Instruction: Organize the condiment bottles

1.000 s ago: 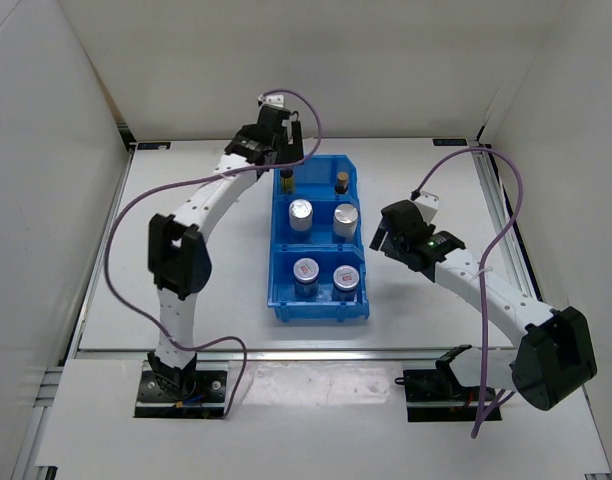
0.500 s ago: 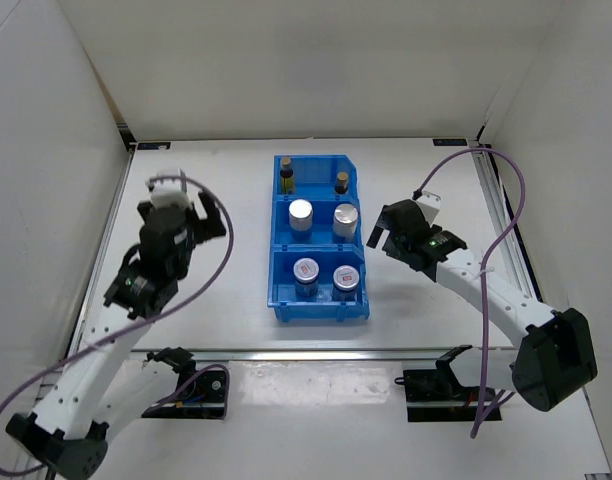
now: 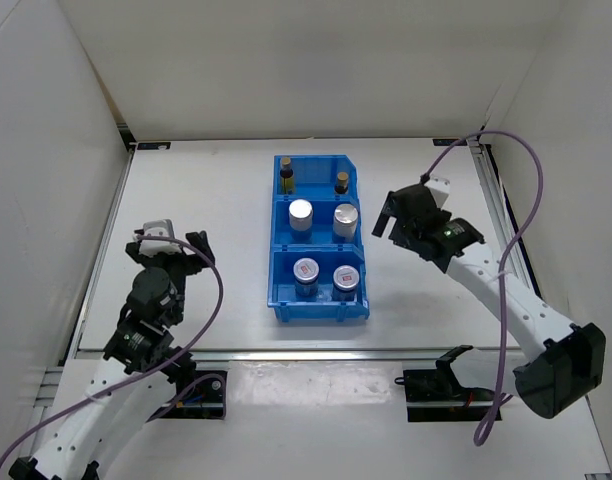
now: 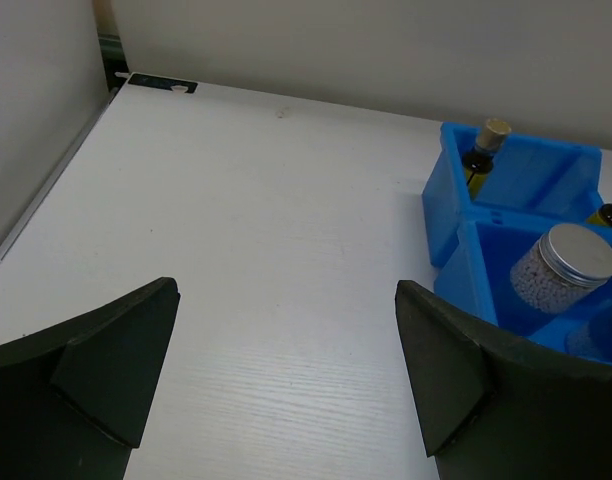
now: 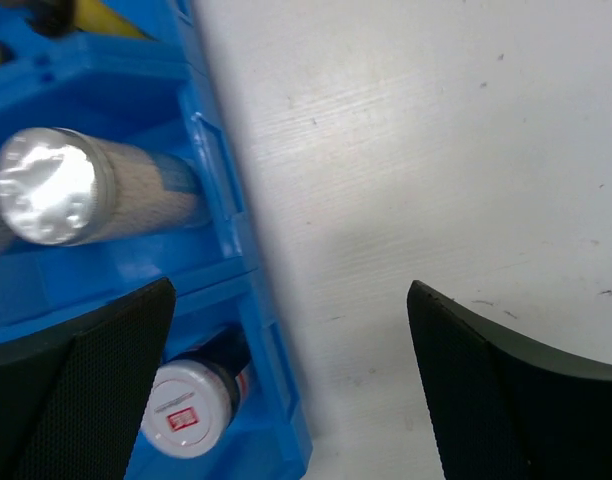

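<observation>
All six condiment bottles stand in the blue bin point(image 3: 276, 290). Two amber gold-capped bottles point(image 3: 286, 176) point(image 3: 341, 182) are in the far compartment. Two silver-topped cylinders point(image 3: 301, 213) point(image 3: 346, 217) are in the middle one. Two short jars with red marks point(image 3: 306, 271) point(image 3: 347, 278) are in the near one. My left gripper point(image 3: 171, 243) is open and empty over bare table, left of the bin; its wrist view shows a bottle point(image 4: 483, 148) and a cylinder point(image 4: 566, 265). My right gripper point(image 3: 389, 222) is open and empty just right of the bin; its wrist view shows a cylinder point(image 5: 76, 195) and a jar point(image 5: 191, 405).
White walls enclose the table on the left, back and right. A metal rail point(image 3: 496, 215) runs along the right edge. Purple cables loop from both arms. The bin's right wall point(image 5: 248, 300) lies to the left of my right fingers.
My left arm has pulled back from the bin's far corner to the near left of the table. My right gripper has moved slightly up and away.
</observation>
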### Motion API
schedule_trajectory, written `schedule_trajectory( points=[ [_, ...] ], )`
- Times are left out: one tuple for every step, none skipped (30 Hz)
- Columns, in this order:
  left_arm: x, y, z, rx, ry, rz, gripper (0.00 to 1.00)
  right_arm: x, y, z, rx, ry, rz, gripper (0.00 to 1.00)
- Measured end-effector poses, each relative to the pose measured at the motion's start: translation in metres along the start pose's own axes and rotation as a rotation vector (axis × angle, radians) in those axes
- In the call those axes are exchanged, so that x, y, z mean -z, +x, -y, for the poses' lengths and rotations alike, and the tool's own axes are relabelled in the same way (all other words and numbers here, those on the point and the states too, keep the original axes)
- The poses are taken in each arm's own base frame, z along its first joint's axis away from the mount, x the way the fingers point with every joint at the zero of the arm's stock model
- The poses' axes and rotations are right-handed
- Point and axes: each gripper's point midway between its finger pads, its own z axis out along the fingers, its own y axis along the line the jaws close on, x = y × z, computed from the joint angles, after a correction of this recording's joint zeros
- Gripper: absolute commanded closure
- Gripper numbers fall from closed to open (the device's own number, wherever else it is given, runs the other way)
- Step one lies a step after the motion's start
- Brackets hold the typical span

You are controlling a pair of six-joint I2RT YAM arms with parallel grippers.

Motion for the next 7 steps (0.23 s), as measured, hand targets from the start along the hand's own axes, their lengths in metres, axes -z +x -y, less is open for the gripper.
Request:
schedule_trajectory(
  points=[
    [-0.002, 0.000, 0.000, -0.005, -0.006, 0.001, 0.00, 0.007, -0.010, -0.004, 0.004, -0.010, 0.012, 0.00],
    [-0.004, 0.001, 0.001, -0.010, -0.009, -0.003, 0.00, 0.015, -0.020, -0.007, 0.010, -0.020, 0.026, 0.00],
    [-0.006, 0.003, 0.001, -0.018, -0.013, -0.011, 0.00, 0.023, -0.030, -0.010, 0.014, -0.033, 0.044, 0.00],
    [-0.008, 0.006, 0.002, -0.027, -0.014, -0.020, 0.00, 0.031, -0.040, -0.013, 0.018, -0.049, 0.069, 0.00],
    [-0.010, 0.009, 0.003, -0.037, -0.015, -0.031, 0.00, 0.039, -0.048, -0.014, 0.027, -0.065, 0.091, 0.00],
    [-0.011, 0.011, 0.004, -0.044, -0.016, -0.040, 0.00, 0.047, -0.053, -0.013, 0.043, -0.080, 0.108, 0.00],
    [-0.012, 0.013, 0.004, -0.054, -0.016, -0.048, 0.00, 0.054, -0.055, -0.011, 0.061, -0.093, 0.117, 0.00]
  ],
)
